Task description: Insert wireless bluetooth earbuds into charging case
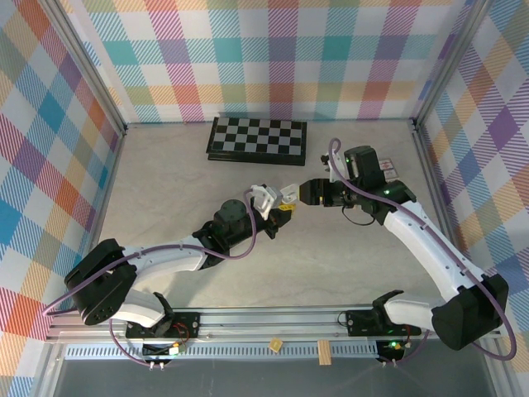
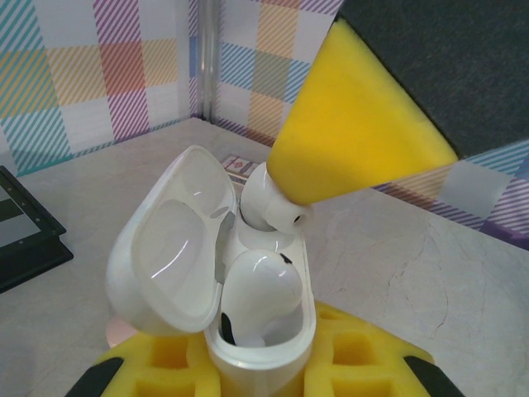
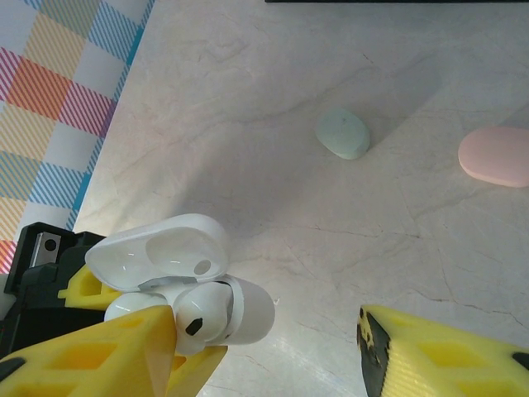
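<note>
My left gripper (image 2: 258,368) is shut on a white charging case (image 2: 260,347), held above the table with its lid (image 2: 169,248) swung open. One white earbud (image 2: 258,289) sits in the near slot. A second white earbud (image 2: 269,207) rests at the far slot, its head still above the rim. My right gripper (image 3: 269,327) is open, and its left yellow finger (image 3: 99,356) presses against that earbud (image 3: 194,318); the other finger (image 3: 446,356) stands far off to the right. In the top view the two grippers (image 1: 273,213) (image 1: 302,192) meet at the case (image 1: 264,198) mid-table.
A mint pebble-shaped case (image 3: 342,133) and a pink one (image 3: 496,155) lie shut on the marble tabletop (image 3: 289,99) beneath the grippers. A chessboard (image 1: 257,139) lies at the back. Checked walls (image 1: 50,149) enclose the table on three sides.
</note>
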### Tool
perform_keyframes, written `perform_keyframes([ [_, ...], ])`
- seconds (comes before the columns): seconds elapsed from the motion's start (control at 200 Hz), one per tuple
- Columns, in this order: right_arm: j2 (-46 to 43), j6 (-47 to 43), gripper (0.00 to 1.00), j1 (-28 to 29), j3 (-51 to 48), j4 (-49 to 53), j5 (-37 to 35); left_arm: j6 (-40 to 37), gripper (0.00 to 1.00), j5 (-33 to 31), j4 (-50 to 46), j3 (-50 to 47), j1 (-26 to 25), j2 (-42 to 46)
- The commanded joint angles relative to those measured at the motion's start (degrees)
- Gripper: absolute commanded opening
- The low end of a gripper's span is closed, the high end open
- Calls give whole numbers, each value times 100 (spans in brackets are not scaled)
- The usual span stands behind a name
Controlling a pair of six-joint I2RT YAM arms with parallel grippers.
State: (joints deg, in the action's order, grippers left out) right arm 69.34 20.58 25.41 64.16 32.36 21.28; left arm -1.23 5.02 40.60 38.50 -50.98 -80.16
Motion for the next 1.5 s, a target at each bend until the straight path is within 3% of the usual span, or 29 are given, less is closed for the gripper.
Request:
perform_keyframes([
  [0.0, 74, -2, 59, -10, -53, -81, 145, 38, 12, 127, 295, 86, -61, 255],
  [0.365, 260, 67, 62, -10, -77, -219, 268, 86, 12, 173, 328, 98, -61, 244],
  [0.73, -381, 52, 77, -11, -55, -269, 310, -158, 12, 48, 388, -65, -62, 237],
  [1.175, -95, 123, 74, -12, -105, -130, -237, -510, 12, 309, 581, -150, -61, 354],
  [1.495, -390, 114, 77, -14, -27, -401, 307, -795, 12, 338, 586, -280, -61, 291],
])
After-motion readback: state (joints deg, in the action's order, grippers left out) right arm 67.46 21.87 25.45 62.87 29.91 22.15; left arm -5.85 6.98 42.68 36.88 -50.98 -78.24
